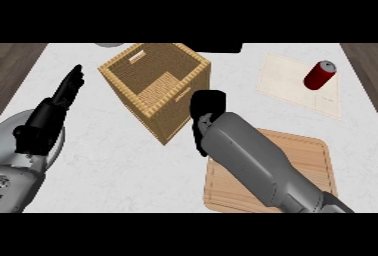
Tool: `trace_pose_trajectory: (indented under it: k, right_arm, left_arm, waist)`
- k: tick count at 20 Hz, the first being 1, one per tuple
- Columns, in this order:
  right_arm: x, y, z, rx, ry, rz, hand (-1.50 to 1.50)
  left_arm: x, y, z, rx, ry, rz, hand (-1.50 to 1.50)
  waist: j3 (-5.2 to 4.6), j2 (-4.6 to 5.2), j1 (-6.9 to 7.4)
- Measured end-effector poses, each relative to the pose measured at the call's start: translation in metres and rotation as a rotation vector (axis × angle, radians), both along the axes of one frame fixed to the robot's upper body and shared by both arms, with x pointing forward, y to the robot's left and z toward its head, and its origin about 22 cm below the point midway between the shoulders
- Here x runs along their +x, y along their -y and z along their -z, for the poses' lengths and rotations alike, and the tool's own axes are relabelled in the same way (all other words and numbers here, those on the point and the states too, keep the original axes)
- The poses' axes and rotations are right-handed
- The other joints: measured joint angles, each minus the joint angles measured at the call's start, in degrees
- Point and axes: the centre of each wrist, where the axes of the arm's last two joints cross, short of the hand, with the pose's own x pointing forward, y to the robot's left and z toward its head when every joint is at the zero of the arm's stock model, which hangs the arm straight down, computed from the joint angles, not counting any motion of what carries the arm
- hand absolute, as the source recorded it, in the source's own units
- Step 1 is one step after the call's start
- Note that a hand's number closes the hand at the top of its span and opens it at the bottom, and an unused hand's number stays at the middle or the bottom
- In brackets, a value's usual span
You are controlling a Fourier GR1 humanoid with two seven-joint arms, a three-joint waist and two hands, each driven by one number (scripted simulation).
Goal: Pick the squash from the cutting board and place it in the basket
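The right hand (209, 106) hangs mid-frame, just beside the tall brown woven basket (133, 100). The squash cannot be seen. It may be hidden under that hand, but one cannot tell if the hand holds it. The flat wooden cutting board (310, 160) at lower right shows none. The left hand (65, 95) rests at the left, fingers straight. This looks like the carrying step. Next, the right hand must move over the basket's open top.

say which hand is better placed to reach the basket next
Right, likely. The right hand is beside the basket, at its right rim, its forearm crossing the cutting board. The left hand rests open at the view's left, apart from the basket. No squash shows.
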Motion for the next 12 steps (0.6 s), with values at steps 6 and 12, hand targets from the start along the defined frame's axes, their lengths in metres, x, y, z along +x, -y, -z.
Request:
trace_pose_trajectory:
  k: [6, 12]
  right_arm:
    - [0.017, -0.003, -0.021, -0.019, -0.107, -0.002, -1.50]
    - [0.024, 0.000, -0.024, -0.054, -0.178, -0.009, -1.50]
  left_arm:
    - [-0.004, 0.000, 0.006, -0.006, -0.002, -0.014, 0.00]
    - [-0.005, -0.006, 0.007, -0.008, -0.002, -0.029, 0.00]
  waist:
    - [0.18, 0.07, -1.22]
    - [0.26, 0.13, -1.99]
